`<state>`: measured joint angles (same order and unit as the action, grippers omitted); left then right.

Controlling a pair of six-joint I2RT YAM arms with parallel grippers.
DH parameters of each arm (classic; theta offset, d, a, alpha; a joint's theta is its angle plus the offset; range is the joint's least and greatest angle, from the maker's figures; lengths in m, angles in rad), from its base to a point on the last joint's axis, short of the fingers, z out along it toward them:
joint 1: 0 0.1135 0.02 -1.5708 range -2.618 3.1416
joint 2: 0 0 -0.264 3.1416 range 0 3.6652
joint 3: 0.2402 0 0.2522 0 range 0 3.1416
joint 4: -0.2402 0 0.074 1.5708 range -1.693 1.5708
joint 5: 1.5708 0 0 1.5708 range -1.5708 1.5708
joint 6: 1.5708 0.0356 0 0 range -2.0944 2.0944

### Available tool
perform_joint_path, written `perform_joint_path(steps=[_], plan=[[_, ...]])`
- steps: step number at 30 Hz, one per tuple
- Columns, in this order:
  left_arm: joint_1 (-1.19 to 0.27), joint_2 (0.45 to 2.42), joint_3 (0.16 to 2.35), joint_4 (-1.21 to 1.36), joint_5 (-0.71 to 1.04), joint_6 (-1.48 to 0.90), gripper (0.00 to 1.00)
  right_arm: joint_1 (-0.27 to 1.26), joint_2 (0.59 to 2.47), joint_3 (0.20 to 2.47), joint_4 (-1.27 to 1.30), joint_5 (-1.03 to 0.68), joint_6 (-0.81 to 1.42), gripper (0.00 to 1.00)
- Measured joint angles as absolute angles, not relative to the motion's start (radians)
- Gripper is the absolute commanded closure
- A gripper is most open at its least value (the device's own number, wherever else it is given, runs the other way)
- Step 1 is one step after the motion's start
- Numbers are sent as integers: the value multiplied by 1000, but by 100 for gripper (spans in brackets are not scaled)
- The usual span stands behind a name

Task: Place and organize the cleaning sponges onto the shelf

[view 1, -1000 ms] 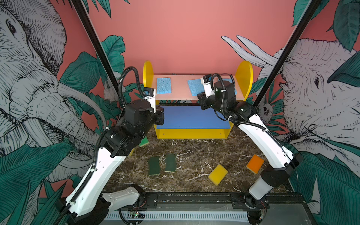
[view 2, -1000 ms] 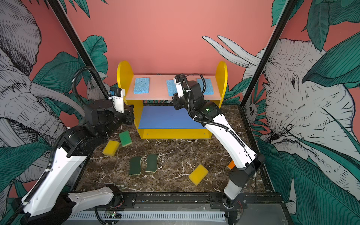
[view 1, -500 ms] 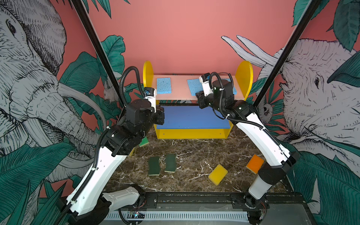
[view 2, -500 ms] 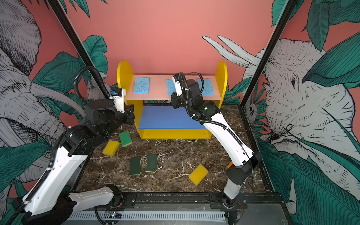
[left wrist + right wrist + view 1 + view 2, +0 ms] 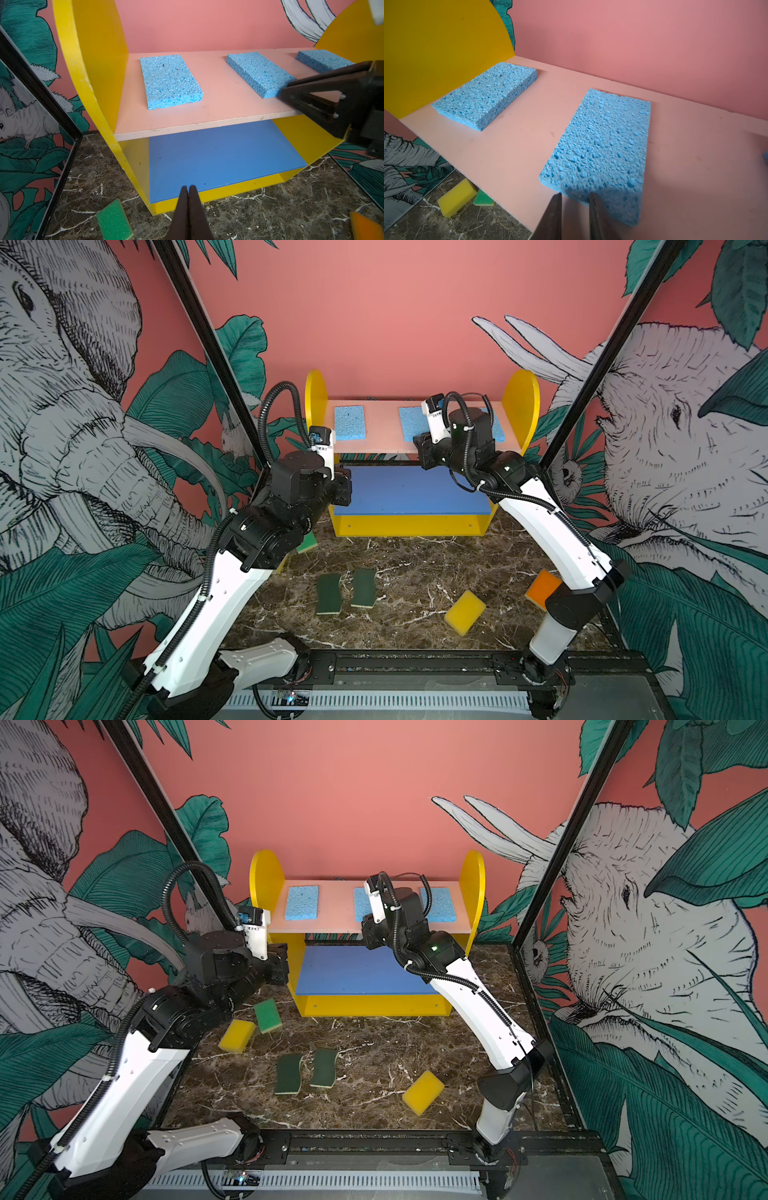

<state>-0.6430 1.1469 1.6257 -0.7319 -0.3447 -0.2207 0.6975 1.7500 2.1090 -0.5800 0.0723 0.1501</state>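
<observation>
Left jaws are pinched shut on nothing, low by the left side of the shelf, with a yellow sponge, a green sponge and two wavy dark-green sponges nearby on the bench. Three light-blue sponges lie flat, spaced along the pink top board, and the right jaws sit slightly apart, empty, at the middle one's front edge. Further right on the bench are a second yellow sponge and an orange sponge.
</observation>
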Motion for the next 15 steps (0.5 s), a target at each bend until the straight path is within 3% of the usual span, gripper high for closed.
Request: perform_joint_path(steps=[10, 15], plan=[[-636, 1148, 1613, -731, -338, -227, 100, 707, 1766, 2129, -580, 60, 153, 73], [-635, 1148, 1613, -733, -350, -228, 97, 728, 1762, 2127, -582, 69, 149, 65]])
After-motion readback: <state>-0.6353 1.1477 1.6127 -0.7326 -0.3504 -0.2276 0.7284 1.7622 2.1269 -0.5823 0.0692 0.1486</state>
